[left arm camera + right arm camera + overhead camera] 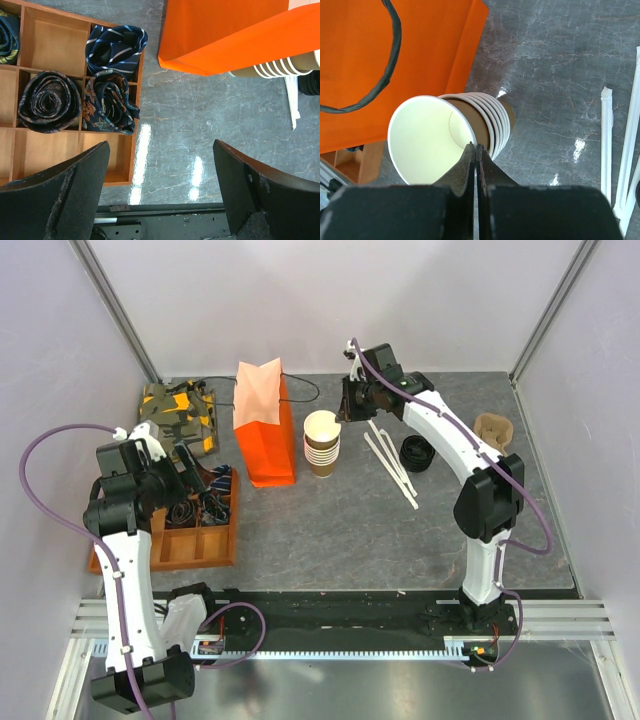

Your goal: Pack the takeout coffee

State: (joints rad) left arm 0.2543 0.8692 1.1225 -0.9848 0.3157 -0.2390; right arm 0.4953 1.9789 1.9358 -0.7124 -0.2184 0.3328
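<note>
Right wrist view: right gripper [475, 148] is pinched shut on the rim of the top cup [422, 142] of the lidless tan paper cup stack [501, 119], beside the orange paper bag [437, 50]. The left gripper [161, 146] gapes empty, and the lidded coffee is unseen (any view). Risk: nested cups cling, toppling the stack

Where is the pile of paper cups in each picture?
Top view: the stack of cups stands in the middle, just right of the orange bag.
Left wrist: top right, only the rims peek out under the orange bag.
Right wrist: centre, the open top cup facing the camera, bag at upper left.
Shared landmark: the orange bag.
</note>
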